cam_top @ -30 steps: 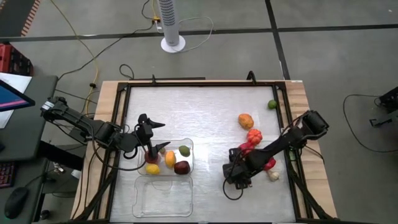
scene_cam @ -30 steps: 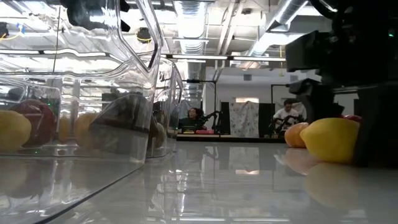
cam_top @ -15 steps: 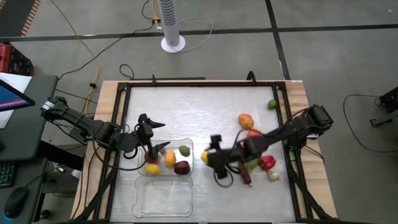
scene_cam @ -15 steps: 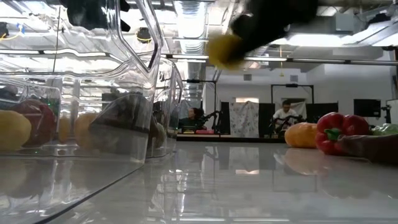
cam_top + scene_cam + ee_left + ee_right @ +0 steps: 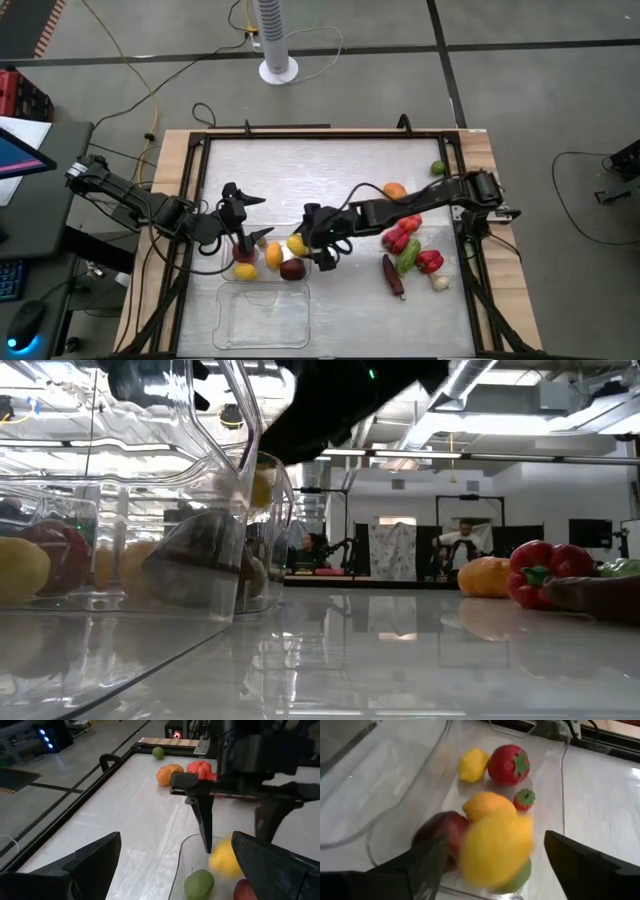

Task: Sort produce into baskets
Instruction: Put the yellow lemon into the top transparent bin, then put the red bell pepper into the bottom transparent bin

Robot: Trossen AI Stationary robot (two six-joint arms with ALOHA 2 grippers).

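1. Looking down from the high view, I see my right gripper (image 5: 312, 243) stretched across the table to the right edge of the upper basket (image 5: 225, 275), with a yellow lemon (image 5: 297, 244) right at it. My left gripper (image 5: 243, 232) sits over the same basket's left half. The lower basket (image 5: 262, 345) lies just below. Loose produce (image 5: 405, 240) clusters near the right rail, leaving bare tabletop between it and the baskets.
2. From the low view, the basket wall (image 5: 215, 510) fills the left; a red pepper (image 5: 540, 572) and an orange piece (image 5: 487, 576) stand far right, open surface between.
3. In the left wrist view, my left gripper's fingers (image 5: 95, 862) are spread wide; the lemon (image 5: 224, 859) hangs beside the right arm's finger (image 5: 204, 820), just inside the basket rim (image 5: 181, 851).
4. In the right wrist view, the fingers (image 5: 577, 857) stand apart, released, and the lemon (image 5: 495, 848) floats between them above the fruit (image 5: 508, 764) already in the basket.
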